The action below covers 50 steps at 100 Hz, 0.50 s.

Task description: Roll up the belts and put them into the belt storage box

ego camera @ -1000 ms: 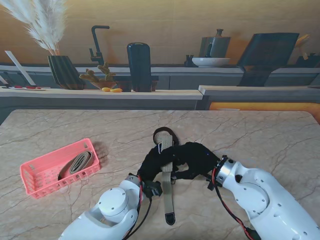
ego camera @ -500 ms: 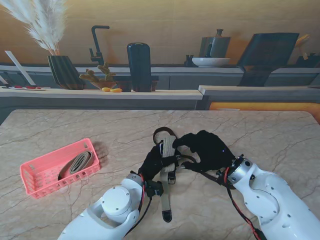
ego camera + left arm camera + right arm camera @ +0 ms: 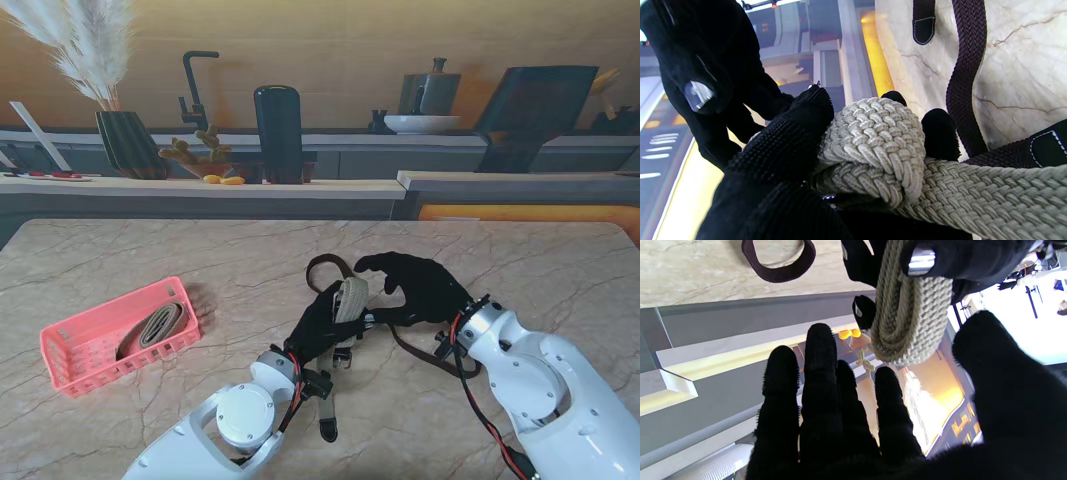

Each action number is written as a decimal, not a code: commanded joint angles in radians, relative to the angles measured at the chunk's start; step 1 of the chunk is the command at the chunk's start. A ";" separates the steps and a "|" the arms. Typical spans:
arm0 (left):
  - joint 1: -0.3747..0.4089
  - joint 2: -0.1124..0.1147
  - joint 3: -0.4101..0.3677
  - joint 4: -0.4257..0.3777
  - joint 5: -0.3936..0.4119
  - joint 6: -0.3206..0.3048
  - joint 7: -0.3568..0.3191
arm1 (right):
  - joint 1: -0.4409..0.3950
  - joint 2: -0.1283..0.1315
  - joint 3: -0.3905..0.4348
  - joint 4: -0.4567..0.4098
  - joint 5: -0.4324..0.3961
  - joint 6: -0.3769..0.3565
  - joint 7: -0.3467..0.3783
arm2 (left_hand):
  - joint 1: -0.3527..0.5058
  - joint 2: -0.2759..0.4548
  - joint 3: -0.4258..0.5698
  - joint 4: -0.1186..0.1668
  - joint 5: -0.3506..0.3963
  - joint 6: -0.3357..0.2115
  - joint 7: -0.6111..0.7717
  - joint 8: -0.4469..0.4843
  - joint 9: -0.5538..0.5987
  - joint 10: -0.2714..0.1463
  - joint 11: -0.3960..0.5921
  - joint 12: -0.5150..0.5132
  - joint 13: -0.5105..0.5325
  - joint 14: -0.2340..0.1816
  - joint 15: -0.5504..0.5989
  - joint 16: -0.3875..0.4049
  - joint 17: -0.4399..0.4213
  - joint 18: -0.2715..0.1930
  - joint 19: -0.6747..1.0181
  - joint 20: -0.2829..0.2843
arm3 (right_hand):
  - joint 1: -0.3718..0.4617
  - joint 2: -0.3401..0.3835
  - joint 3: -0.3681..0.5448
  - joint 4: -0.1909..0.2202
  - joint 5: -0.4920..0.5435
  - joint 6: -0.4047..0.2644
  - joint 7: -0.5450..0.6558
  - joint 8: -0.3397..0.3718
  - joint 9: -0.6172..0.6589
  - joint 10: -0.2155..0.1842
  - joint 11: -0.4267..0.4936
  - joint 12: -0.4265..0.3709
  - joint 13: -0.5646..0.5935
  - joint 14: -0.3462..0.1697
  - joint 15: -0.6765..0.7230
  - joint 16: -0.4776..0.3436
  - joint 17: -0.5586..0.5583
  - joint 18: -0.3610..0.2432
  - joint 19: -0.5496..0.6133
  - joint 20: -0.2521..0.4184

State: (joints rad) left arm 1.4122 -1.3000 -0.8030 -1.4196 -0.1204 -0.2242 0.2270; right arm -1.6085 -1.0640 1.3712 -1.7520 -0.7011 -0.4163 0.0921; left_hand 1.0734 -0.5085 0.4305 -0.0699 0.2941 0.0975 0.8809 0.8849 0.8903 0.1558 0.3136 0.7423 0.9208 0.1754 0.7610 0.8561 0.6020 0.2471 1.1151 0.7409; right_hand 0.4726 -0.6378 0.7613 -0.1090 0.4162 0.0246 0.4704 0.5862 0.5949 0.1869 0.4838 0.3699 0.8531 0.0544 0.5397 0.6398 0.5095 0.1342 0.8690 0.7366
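Observation:
My left hand point(image 3: 322, 328) is shut on the rolled end of a beige woven belt point(image 3: 350, 298), held a little off the table. The belt's loose tail point(image 3: 325, 405) runs back toward me and ends in a dark tip. In the left wrist view the beige roll point(image 3: 873, 140) sits tight between my black fingers point(image 3: 783, 160). My right hand point(image 3: 418, 285) hovers just right of the roll, fingers spread, holding nothing. The right wrist view has the roll point(image 3: 907, 313) hanging between thumb and fingers point(image 3: 820, 380), untouched. A dark brown belt point(image 3: 318, 264) lies looped on the table under both hands.
A pink belt storage box point(image 3: 75, 358) stands at the left of the marble table, with one rolled beige belt point(image 3: 155, 325) inside. The dark belt's strand point(image 3: 405, 346) trails near my right wrist. A counter with a vase, a tap and pots runs behind the table.
The right hand has risen and moved just right of the roll, opening. The left hand has slightly lowered the beige roll, and the belt's tail lies about where it was.

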 commanded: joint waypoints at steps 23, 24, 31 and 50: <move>-0.011 0.005 0.015 0.012 0.077 -0.030 0.010 | 0.069 0.012 -0.078 0.065 0.061 0.003 0.087 | 0.103 0.142 0.075 -0.027 0.026 -0.091 0.133 0.005 0.061 -0.016 0.038 -0.012 0.086 -0.094 0.041 -0.006 0.019 -0.021 0.099 -0.005 | 0.036 0.000 0.055 0.018 0.105 -0.052 0.025 0.051 0.073 -0.027 0.109 0.062 0.012 -0.020 0.136 0.084 0.032 -0.010 0.032 0.012; -0.011 0.005 0.015 0.012 0.077 -0.030 0.010 | 0.072 0.012 -0.081 0.068 0.065 0.002 0.090 | 0.103 0.144 0.076 -0.027 0.026 -0.091 0.133 0.005 0.060 -0.016 0.038 -0.012 0.086 -0.094 0.041 -0.006 0.019 -0.021 0.099 -0.005 | 0.044 0.001 0.062 0.016 0.118 -0.064 0.038 0.058 0.088 -0.032 0.117 0.068 0.019 -0.020 0.149 0.092 0.036 -0.010 0.037 0.014; -0.010 0.005 0.015 0.012 0.080 -0.029 0.011 | 0.092 0.012 -0.106 0.091 0.088 -0.005 0.093 | 0.103 0.145 0.077 -0.028 0.025 -0.091 0.133 0.003 0.058 -0.015 0.041 -0.013 0.085 -0.095 0.041 -0.006 0.017 -0.021 0.100 -0.006 | 0.110 0.012 0.078 -0.001 0.206 -0.143 0.128 0.086 0.195 -0.075 0.159 0.091 0.072 -0.021 0.215 0.130 0.063 -0.011 0.068 0.023; -0.010 0.001 0.014 0.012 0.091 -0.013 0.028 | 0.126 0.003 -0.159 0.134 0.129 -0.029 0.066 | 0.095 0.130 0.080 -0.024 0.029 -0.077 0.116 -0.019 0.058 -0.006 0.046 -0.017 0.081 -0.091 0.042 -0.008 0.018 -0.023 0.104 -0.010 | 0.310 0.014 0.052 -0.082 0.379 -0.351 0.527 -0.135 0.502 -0.147 0.190 0.091 0.195 -0.020 0.300 0.170 0.116 -0.002 0.131 0.020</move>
State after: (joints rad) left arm 1.4055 -1.2879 -0.7867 -1.3943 -0.0335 -0.2416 0.2443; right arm -1.4705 -1.0461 1.2341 -1.6206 -0.5667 -0.4306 0.1685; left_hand 1.0734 -0.5085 0.4303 -0.0696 0.3262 0.0950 0.9930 0.8698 0.8934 0.1586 0.3397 0.7310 0.9301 0.1751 0.7612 0.8535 0.6027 0.2471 1.1237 0.7300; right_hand 0.6503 -0.6611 0.7270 -0.1897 0.6019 -0.0977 0.7203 0.4416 0.9507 0.2061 0.5959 0.4343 1.0131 0.0499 0.8092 0.7933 0.6075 0.1343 0.9569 0.7366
